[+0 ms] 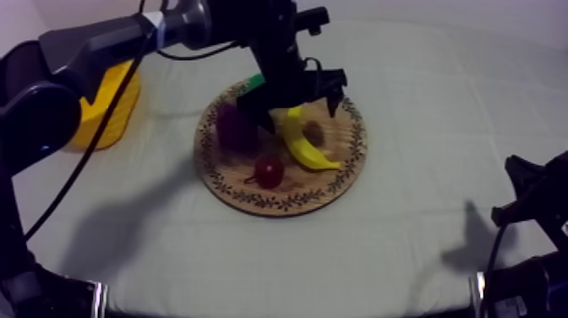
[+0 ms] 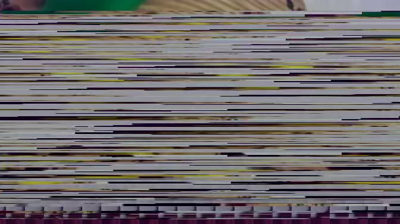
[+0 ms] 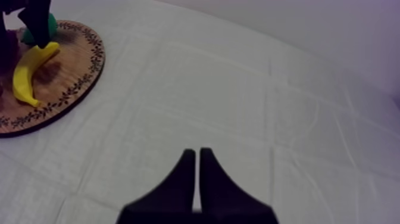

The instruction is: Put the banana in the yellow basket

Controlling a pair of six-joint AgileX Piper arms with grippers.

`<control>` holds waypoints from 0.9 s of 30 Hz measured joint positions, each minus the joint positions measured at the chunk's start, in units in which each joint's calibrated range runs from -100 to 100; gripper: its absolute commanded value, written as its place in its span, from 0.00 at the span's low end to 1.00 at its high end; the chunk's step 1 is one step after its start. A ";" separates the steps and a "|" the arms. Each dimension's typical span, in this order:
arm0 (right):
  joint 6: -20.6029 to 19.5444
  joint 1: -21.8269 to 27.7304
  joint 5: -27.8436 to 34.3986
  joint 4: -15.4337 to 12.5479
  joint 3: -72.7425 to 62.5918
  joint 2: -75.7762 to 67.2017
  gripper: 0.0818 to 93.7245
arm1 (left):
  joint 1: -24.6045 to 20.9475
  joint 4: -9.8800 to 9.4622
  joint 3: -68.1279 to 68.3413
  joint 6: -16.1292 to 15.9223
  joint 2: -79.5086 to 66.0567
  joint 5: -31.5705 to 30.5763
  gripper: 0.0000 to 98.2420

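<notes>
The yellow banana [image 1: 304, 144] lies on the round wooden board [image 1: 348, 166], right of its middle, with its upper end towards the back. My left gripper [image 1: 293, 103] hangs over that upper end, fingers spread to either side of it, open. From the right wrist view, one black finger [image 3: 38, 24] of that gripper stands right at the banana's [image 3: 27, 70] tip. The yellow basket [image 1: 108, 110] stands at the far left, partly behind my left arm. My right gripper [image 3: 197, 156] is shut on nothing, low over the cloth at the table's right side.
On the board also lie a purple bunch of grapes [image 1: 236, 127], a small red fruit [image 1: 269, 172] and a green pear [image 1: 256, 82] mostly hidden under the left arm. My right arm [image 1: 541, 203] rests at the right edge. Bare cloth lies between board and basket.
</notes>
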 measured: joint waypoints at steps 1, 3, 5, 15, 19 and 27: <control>0.00 0.00 0.00 0.00 0.00 0.00 0.01 | -0.08 0.24 -0.15 -0.03 0.74 -0.22 0.88; 0.00 0.00 0.00 0.00 0.00 0.00 0.01 | -0.29 0.67 -0.22 -0.28 2.04 -0.62 0.87; 0.00 0.00 0.00 0.00 0.00 0.00 0.01 | -0.43 0.99 -0.22 -0.43 3.08 -0.92 0.85; 0.00 0.00 0.00 0.00 0.00 0.00 0.01 | -0.75 1.61 -0.72 -0.64 5.89 -2.11 0.65; 0.00 0.00 0.00 0.00 0.00 0.00 0.01 | -0.74 1.68 -0.86 -0.39 6.38 -2.40 0.51; 0.00 0.00 0.00 0.00 0.00 0.00 0.01 | -0.78 2.02 0.21 0.24 6.73 -2.73 0.24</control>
